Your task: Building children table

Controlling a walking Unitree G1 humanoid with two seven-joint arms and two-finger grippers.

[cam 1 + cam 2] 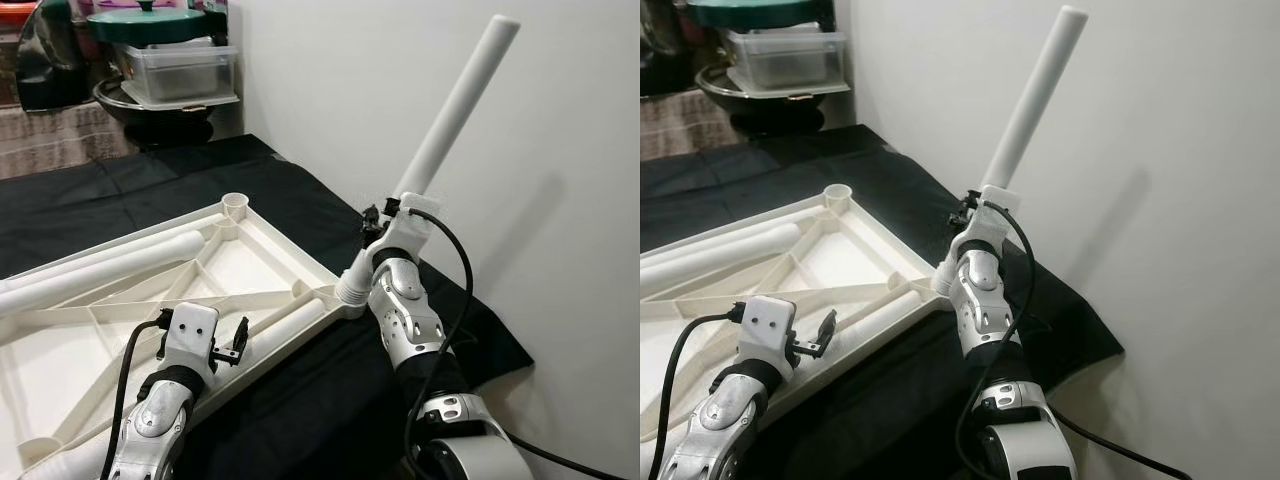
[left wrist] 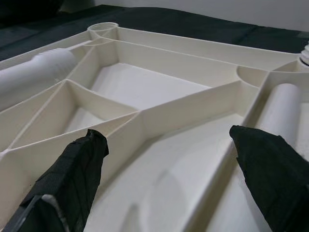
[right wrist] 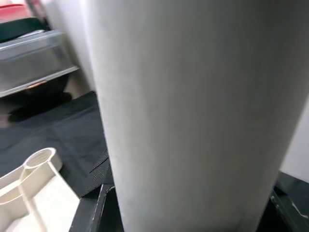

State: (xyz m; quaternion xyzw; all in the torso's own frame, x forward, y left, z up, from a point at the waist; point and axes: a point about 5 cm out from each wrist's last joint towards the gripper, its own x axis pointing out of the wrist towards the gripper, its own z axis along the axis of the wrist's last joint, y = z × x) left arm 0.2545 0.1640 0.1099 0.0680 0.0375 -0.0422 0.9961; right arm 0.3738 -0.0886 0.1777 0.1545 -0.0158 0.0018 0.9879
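A white plastic table top (image 1: 270, 235) lies upside down on a black cloth (image 1: 120, 180). My right gripper (image 1: 382, 215) is shut on a white table leg (image 1: 455, 110), which tilts up and away to the right. The leg's ribbed lower end (image 1: 352, 285) sits at the table's near right corner. In the right wrist view the leg (image 3: 193, 121) stands close between the fingers. My left gripper (image 1: 235, 345) hovers open over the ribbed underside (image 2: 159, 96), beside a loose leg (image 1: 295, 325) lying along the near rim. Another loose leg (image 1: 100, 270) lies along the far rim.
A bare wall (image 1: 560, 200) rises close on the right, just behind the raised leg. At the back left stand a clear plastic box (image 1: 180, 65), a green lid (image 1: 150, 25) and a dark bowl (image 1: 150, 100). An open round socket (image 1: 235, 205) marks the table's far corner.
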